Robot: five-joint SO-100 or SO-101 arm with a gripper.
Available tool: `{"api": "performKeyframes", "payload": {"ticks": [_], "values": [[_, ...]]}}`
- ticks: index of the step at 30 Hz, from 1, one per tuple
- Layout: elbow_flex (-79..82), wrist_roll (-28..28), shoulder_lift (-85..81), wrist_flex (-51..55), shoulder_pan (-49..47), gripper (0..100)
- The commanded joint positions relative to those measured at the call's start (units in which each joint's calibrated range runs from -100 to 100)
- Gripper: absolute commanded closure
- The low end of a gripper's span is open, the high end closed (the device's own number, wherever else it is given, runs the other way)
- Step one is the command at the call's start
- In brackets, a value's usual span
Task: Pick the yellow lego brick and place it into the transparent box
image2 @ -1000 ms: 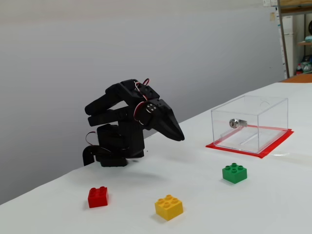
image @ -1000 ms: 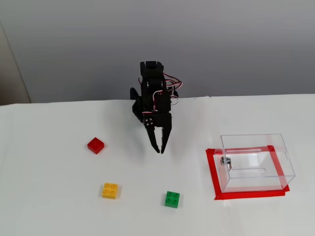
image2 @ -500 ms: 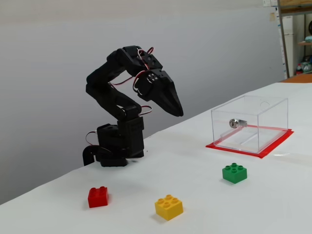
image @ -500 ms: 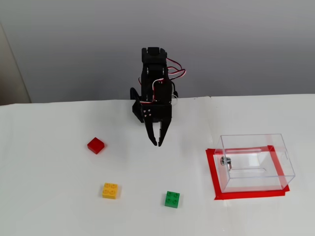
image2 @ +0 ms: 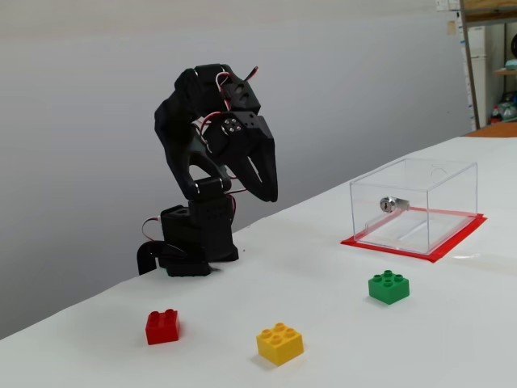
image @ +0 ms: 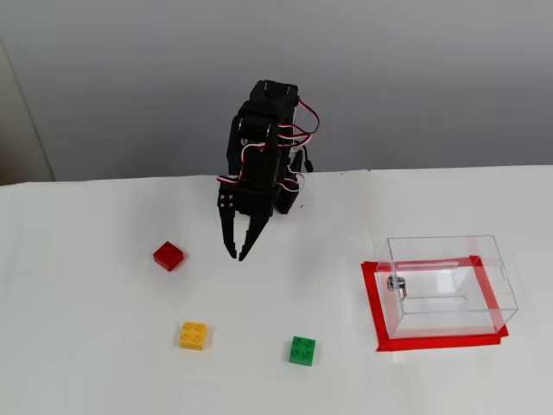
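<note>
Black plastic arm w/ red-white cables, silver screws, pointed black jaws.

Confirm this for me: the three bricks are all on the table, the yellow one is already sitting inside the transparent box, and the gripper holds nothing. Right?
Not quite. The yellow lego brick is still on the table, between the red brick and the green brick; both fixed views show the transparent box empty. The gripper does hold nothing.
</note>
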Motion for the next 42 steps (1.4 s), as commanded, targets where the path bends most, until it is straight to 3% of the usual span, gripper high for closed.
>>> {"api": "performKeyframes", "payload": {"ticks": [1,14,26,36,42], "values": [[-5.6,-0.2,4.5,0.3,3.8,98],[-21.3,-1.6,25.4,-0.6,12.1,98],[-36.5,3.5,46.5,-0.6,20.3,98],[-38.1,5.3,51.9,-0.7,21.0,70],[-42.3,5.1,54.2,-0.7,19.5,62]]}}
